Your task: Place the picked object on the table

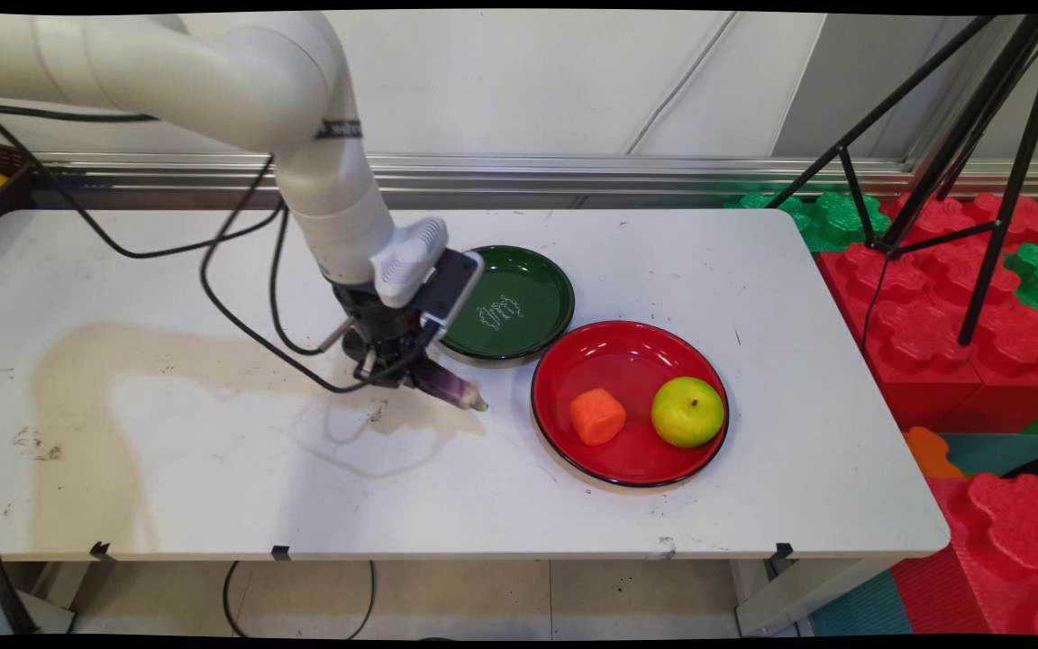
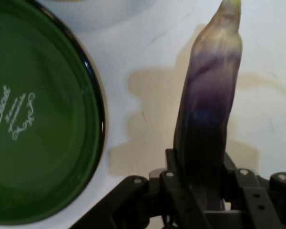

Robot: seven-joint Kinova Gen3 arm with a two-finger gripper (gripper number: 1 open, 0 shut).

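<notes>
White table (image 1: 663, 270) under me, my arm's shadow on its left half, and my gripper (image 1: 393, 365) is clamped on a purple eggplant (image 1: 451, 386), its green tip pointing at the red plate (image 1: 573, 361). My load sits just above the tabletop, right beside the green plate (image 1: 528, 270). An orange chunk (image 1: 597, 416) and an apple (image 1: 687, 411) lie on the red one.

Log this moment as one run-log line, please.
gripper: shut on eggplant, low over table | green plate: empty, beside | red plate: carrot piece, green apple
</notes>
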